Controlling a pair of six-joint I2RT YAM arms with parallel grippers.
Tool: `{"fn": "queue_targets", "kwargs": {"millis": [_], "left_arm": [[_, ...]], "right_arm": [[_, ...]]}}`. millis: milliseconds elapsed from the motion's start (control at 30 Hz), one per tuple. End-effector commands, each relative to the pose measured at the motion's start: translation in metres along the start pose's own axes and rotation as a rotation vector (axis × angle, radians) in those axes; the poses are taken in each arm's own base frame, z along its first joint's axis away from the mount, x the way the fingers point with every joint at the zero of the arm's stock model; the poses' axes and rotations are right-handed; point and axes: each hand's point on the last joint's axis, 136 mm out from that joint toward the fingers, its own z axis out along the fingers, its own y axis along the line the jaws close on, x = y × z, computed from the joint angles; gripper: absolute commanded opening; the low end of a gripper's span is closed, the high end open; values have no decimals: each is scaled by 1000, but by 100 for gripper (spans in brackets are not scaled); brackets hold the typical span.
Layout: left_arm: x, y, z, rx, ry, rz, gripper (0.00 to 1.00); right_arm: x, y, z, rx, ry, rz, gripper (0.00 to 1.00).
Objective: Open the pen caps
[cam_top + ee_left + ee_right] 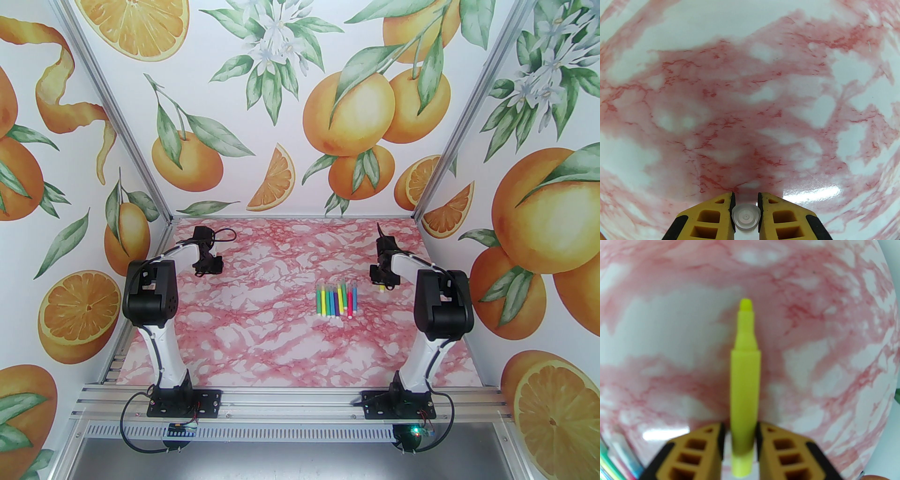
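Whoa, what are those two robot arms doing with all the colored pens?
They're pulling caps off markers. The right gripper has a yellow marker between its fingers, tip bare, cap already off. The left gripper is pinching a small pale cap, seen end-on. The other markers lie in a neat row on the pink marbled table, near the right arm.

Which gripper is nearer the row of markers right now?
Right. The right gripper hangs just right of the markers, a yellow marker between its jaws; the left gripper, shut on a cap, is far to their left.
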Motion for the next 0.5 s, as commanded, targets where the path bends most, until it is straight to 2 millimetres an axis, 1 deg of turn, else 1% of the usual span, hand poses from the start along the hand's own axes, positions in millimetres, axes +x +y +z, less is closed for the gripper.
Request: {"fn": "queue_targets", "kwargs": {"millis": [0, 100, 200, 300, 467], "left_arm": [[0, 1, 4, 10, 4, 5, 25], [0, 1, 3, 9, -1, 4, 28], [-1, -2, 1, 27, -9, 8, 35], [-3, -4, -2, 38, -19, 6, 40], [-10, -6, -16, 46, -60, -1, 46]], "right_arm": [[10, -7, 10, 31, 52, 9, 32], [8, -9, 5, 34, 43, 11, 34], [5, -8, -2, 26, 28, 11, 37], [2, -8, -10, 17, 11, 10, 41], [-3, -4, -24, -21, -19, 20, 44]]}}
